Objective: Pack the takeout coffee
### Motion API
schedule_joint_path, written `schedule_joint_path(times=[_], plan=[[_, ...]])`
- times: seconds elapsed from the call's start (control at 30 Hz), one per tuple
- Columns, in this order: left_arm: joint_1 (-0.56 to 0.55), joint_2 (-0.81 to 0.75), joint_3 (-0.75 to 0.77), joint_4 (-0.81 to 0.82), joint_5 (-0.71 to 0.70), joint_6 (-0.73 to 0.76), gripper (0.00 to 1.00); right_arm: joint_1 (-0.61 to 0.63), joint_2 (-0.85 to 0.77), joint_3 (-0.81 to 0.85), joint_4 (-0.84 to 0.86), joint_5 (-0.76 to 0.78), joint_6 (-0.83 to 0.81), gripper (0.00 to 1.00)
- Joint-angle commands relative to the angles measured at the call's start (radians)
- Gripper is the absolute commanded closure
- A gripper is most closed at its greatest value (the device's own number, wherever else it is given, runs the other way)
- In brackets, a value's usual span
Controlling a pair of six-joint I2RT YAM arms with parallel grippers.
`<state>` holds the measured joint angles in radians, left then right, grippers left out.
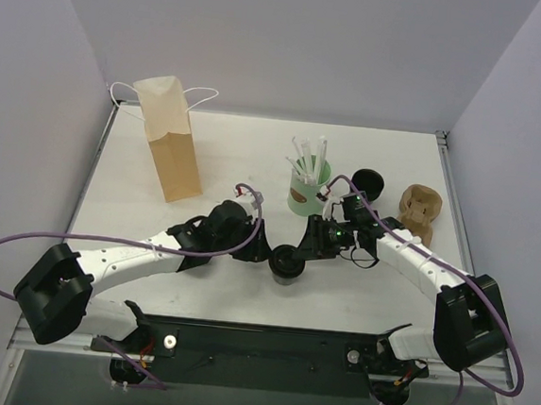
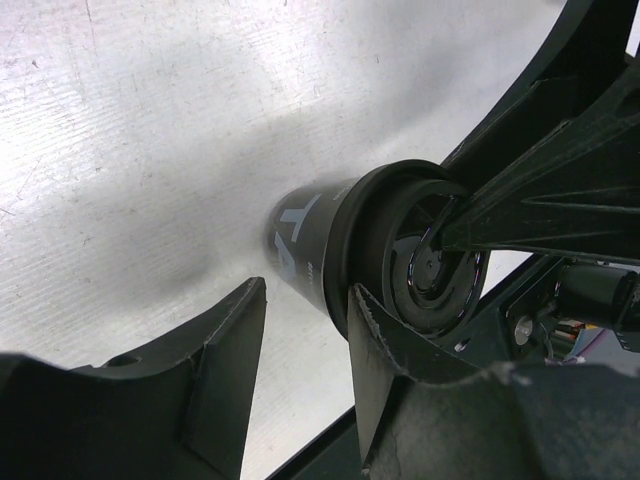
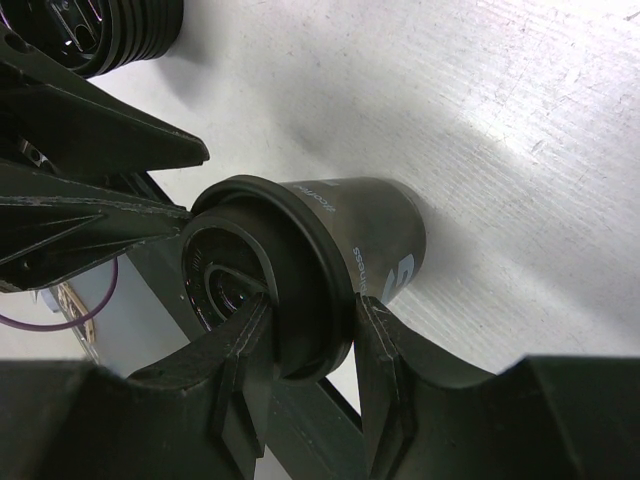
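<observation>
The takeout coffee, a black paper cup with a black lid, stands on the white table between both arms. My right gripper is shut on the lid, one finger across its top and the other under its rim. My left gripper is open just beside the cup. Its right finger touches the lid's rim, while its left finger stands apart over bare table. In the top view the left gripper sits left of the cup and the right gripper right of it.
A tan paper bag with white handles stands upright at the back left. A mint-green cup with white straws is behind the right gripper, with a stack of black lids and a brown pulp cup carrier further right.
</observation>
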<state>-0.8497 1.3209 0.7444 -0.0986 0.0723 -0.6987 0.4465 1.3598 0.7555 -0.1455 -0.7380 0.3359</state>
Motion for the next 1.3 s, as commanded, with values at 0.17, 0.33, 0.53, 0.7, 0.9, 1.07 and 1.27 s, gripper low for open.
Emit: schedule_joint_path(times=[0.17,0.33,0.53,0.7,0.9,1.07,1.27], plan=[[-0.006,0.009,-0.076,-0.104,-0.164,-0.028,0.55,0.009,0.042,-0.088,-0.048,0.13,-0.071,0.71],[-0.038,0.0,-0.148,-0.099,-0.221,-0.059,0.55,0.001,0.041,-0.125,-0.012,0.143,-0.052,0.73],[-0.086,0.032,-0.218,-0.024,-0.226,-0.097,0.57,0.001,0.018,-0.146,0.007,0.152,-0.043,0.74],[-0.123,0.054,-0.258,0.017,-0.23,-0.13,0.59,0.001,0.012,-0.153,0.012,0.155,-0.037,0.74],[-0.152,0.049,-0.306,0.028,-0.247,-0.168,0.63,0.003,0.012,-0.153,0.011,0.161,-0.032,0.74],[-0.153,0.026,-0.335,0.059,-0.235,-0.196,0.71,0.001,0.013,-0.151,0.007,0.166,-0.029,0.74],[-0.158,0.032,-0.399,0.132,-0.181,-0.26,0.75,0.003,0.018,-0.151,0.011,0.167,-0.025,0.75]])
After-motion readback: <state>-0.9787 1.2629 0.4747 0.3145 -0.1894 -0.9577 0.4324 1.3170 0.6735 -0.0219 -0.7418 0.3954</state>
